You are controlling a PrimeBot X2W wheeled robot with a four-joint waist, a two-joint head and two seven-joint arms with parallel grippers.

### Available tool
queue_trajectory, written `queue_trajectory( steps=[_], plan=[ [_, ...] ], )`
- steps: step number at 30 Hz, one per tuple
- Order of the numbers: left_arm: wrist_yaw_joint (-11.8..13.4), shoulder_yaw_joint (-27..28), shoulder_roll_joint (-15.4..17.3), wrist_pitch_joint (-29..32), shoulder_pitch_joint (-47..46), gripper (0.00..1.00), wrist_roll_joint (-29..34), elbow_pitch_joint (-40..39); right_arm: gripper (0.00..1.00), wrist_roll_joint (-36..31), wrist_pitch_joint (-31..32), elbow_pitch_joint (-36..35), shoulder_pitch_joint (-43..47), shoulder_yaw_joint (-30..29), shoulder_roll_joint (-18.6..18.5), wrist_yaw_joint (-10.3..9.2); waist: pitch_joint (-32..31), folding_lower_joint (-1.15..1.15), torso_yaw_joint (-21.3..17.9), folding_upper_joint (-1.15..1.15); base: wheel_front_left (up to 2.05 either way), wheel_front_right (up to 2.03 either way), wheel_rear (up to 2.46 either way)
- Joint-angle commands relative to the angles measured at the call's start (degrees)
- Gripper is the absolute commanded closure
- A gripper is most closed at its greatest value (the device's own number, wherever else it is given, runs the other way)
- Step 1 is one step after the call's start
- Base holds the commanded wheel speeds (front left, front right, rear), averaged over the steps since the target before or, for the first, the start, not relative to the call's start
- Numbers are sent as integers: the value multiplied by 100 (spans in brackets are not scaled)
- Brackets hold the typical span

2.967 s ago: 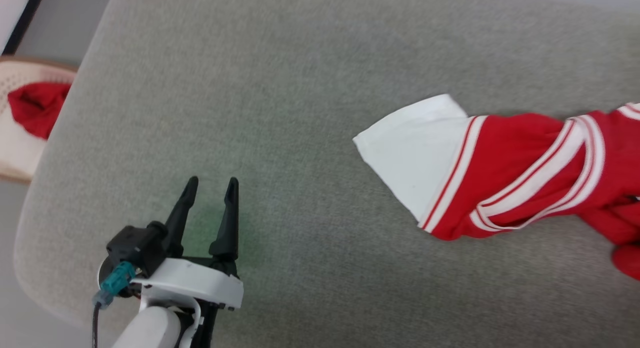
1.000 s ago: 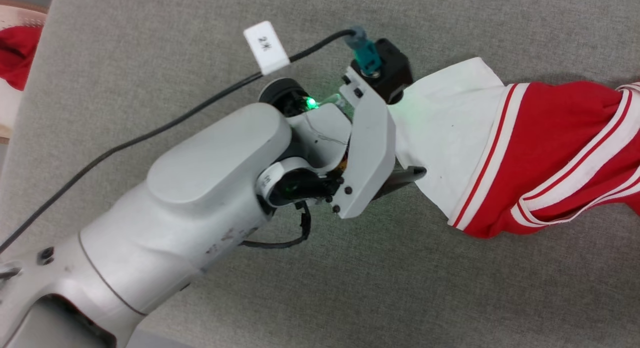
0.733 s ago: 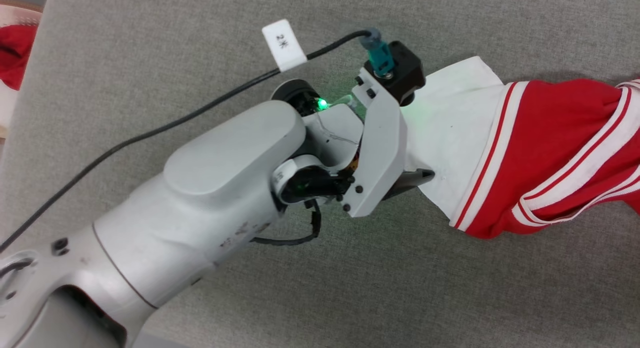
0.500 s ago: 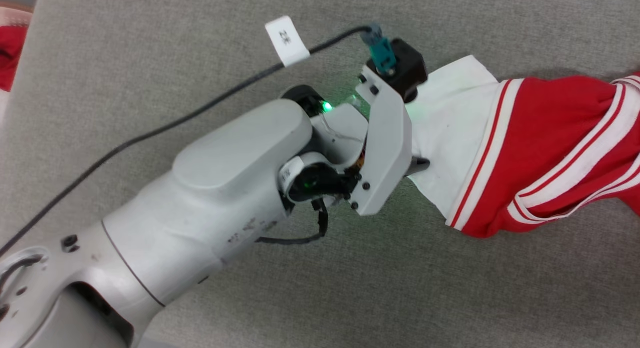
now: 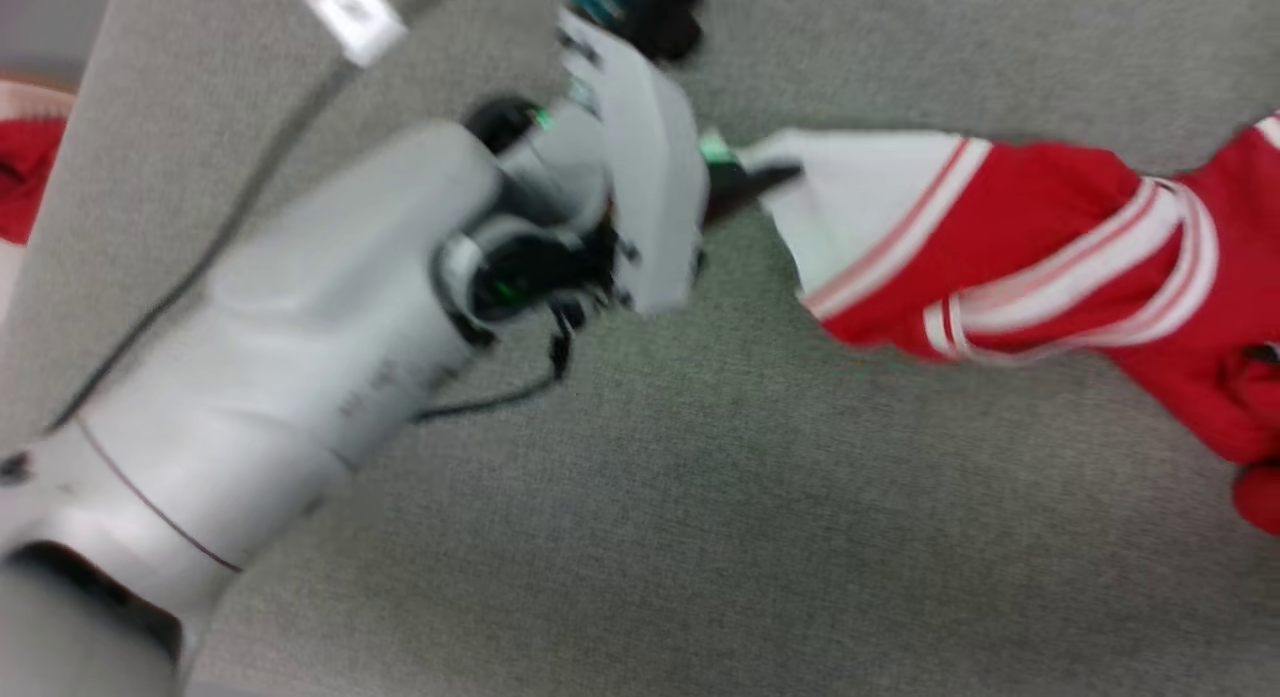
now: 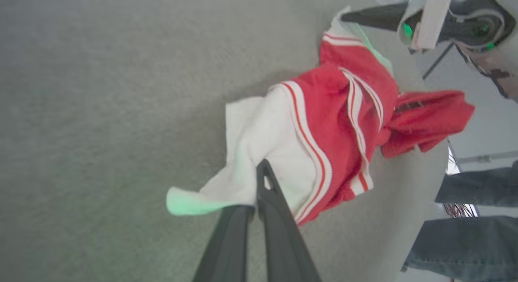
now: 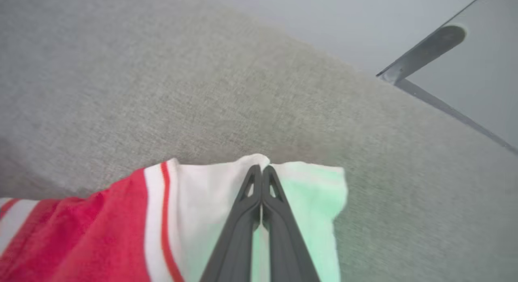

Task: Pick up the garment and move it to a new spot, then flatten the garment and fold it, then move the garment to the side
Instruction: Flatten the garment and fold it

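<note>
Two pinches, one jersey: the left gripper has its dark fingers closed flat on the rim of one white sleeve, and the right gripper is clamped tip to tip on the edge of the other. Between the two sets of jaws the garment lies twisted on the grey table, its striped trim wound like a rope. Off to one side of the line between them, a red fold droops over the table's edge, near a person's legs.

The step in hand looks to be the pick-up before the move to a new spot. Doing it well likely means raising both arms together and level. The jaws should draw apart only enough to unwind the twist, and lift high enough that the hanging fold clears the edge without dragging. Both grips sit close to the hems, so a sharp tug could pull the thin cloth from between the fingers.
</note>
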Motion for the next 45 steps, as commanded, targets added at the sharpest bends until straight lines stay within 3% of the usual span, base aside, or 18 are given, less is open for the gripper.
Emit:
queue_trajectory(
  steps=[1,6,10,14,19,23,29,33,39,45],
  plan=[
    [3,144,85,-114,-101,100,-99,1,100,40,-84,-2,-32,-84,-78,0,-300,0,-190,0,0,0,0],
    [3,606,243,-557,-314,100,-275,313,100,68,-425,30,-162,-303,-158,0,-565,0,-358,0,0,0,0],
    [107,951,130,-858,-539,100,-417,803,100,-50,-865,235,-350,-587,-53,0,-617,0,-520,0,0,0,0],
    [348,1210,-24,-1172,-910,100,-386,1402,100,-271,-1474,608,-714,-1024,263,0,-439,0,-696,0,0,0,0],
    [598,1458,-170,-2040,-1785,100,38,2362,100,-729,-2516,1284,-1619,-1674,931,-1,-56,0,-978,0,0,0,0],
    [550,1770,-243,-2836,-2580,100,190,3069,100,-1099,-3289,1796,-2474,-2111,1434,-2,156,0,-1204,0,0,0,0],
    [358,2233,-362,-3826,-3567,100,166,3758,100,-1566,-4102,2481,-3503,-2476,1802,-4,220,0,-1341,0,0,0,0],
    [134,2285,-546,-3757,-3589,100,45,3985,100,-1654,-4175,2653,-3685,-2361,1913,-3,123,0,-1274,0,0,0,0],
    [14,2303,-691,-3325,-2941,100,-238,4097,100,-1356,-4044,2470,-3120,-2017,1830,-3,-47,0,-1147,0,0,0,0],
    [-5,2250,-511,-2693,-1546,100,-602,3376,100,-624,-3749,1484,-1712,-1442,1456,-3,-312,0,-1059,0,0,0,0]
  ],
)
